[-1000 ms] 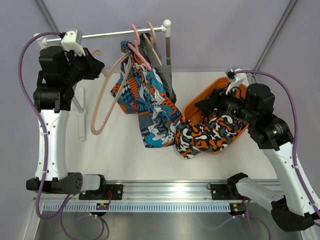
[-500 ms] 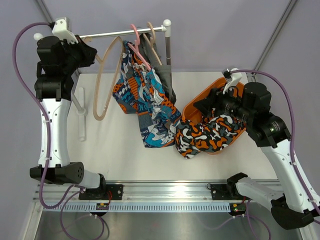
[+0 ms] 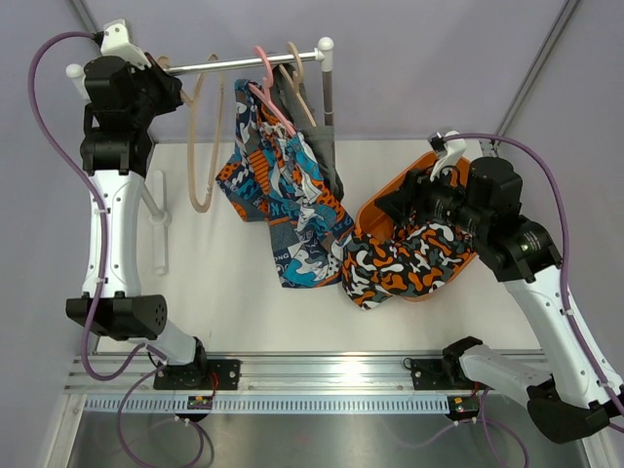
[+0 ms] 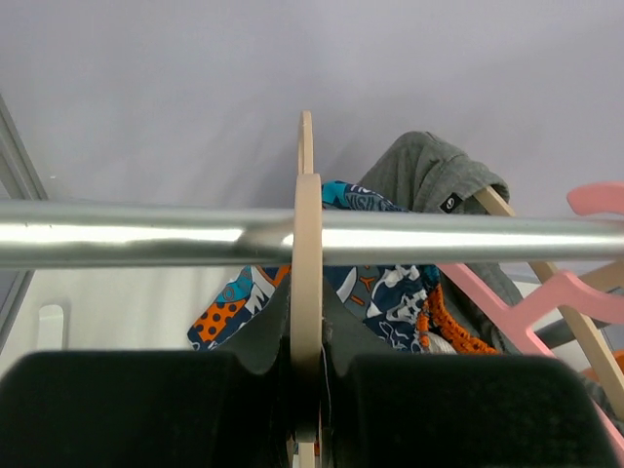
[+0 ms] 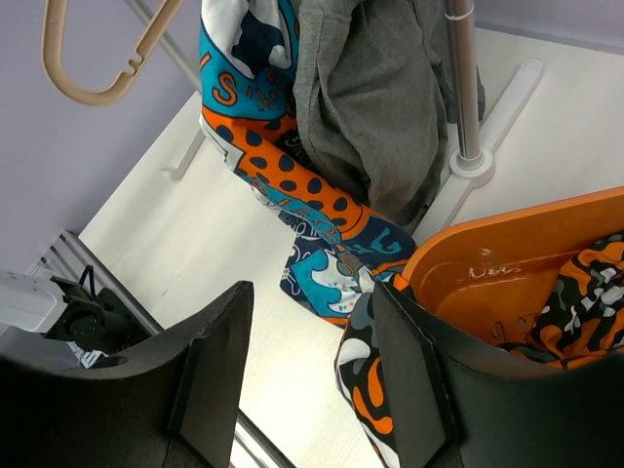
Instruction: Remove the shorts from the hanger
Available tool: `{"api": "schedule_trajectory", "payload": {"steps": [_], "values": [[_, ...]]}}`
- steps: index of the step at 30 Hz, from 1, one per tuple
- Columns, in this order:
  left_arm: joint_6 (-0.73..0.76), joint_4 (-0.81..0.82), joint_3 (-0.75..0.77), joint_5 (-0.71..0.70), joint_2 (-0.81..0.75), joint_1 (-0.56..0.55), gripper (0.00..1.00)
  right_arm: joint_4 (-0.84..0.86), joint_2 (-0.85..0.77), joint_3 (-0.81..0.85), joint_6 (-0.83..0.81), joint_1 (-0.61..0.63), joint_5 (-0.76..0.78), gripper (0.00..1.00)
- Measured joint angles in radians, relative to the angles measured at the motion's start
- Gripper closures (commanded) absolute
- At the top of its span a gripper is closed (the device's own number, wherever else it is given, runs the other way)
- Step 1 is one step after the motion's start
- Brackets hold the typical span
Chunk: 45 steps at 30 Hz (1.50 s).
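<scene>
My left gripper (image 3: 168,86) is shut on the hook of a bare beige hanger (image 3: 200,146), up at the metal rail (image 3: 244,64). In the left wrist view the hanger's hook (image 4: 307,224) crosses the rail (image 4: 127,234), pinched between my fingers. The blue-orange patterned shorts (image 3: 283,195) hang from a pink hanger (image 3: 265,73). Behind them the dark grey shorts (image 3: 330,146) hang on a wooden hanger (image 3: 297,73). The camouflage shorts (image 3: 400,263) lie draped over the rim of an orange bin (image 3: 369,216). My right gripper (image 5: 312,292) hovers open and holds nothing above that bin (image 5: 487,258).
The rack's upright post (image 3: 328,88) stands right of the hanging shorts, on a white foot (image 5: 473,166). A second white foot (image 3: 159,234) lies at the left. The bin fills the right of the table; the arms' bases and a rail run along the near edge.
My left arm has swung up and back, carrying the beige hanger from a slanted hang over the table to the rail. The right arm has barely moved.
</scene>
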Motion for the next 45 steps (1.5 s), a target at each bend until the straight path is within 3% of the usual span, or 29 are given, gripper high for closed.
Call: {"api": "schedule_trajectory", "payload": {"steps": [12,17,31,45], "values": [[-0.001,-0.016,0.038,-0.054,0.052,0.000,0.99,0.026,0.013,0.000,0.000,0.010,0.001,0.41],[-0.005,-0.044,0.058,-0.104,0.059,0.000,0.74,0.026,0.013,0.000,0.000,0.015,0.001,0.40],[-0.014,-0.040,-0.076,-0.239,-0.066,0.000,0.35,0.025,0.012,0.000,0.000,0.022,0.009,0.41],[-0.011,0.023,-0.229,-0.310,-0.475,-0.079,0.34,-0.006,-0.027,-0.010,-0.007,0.026,0.040,0.40]]}}
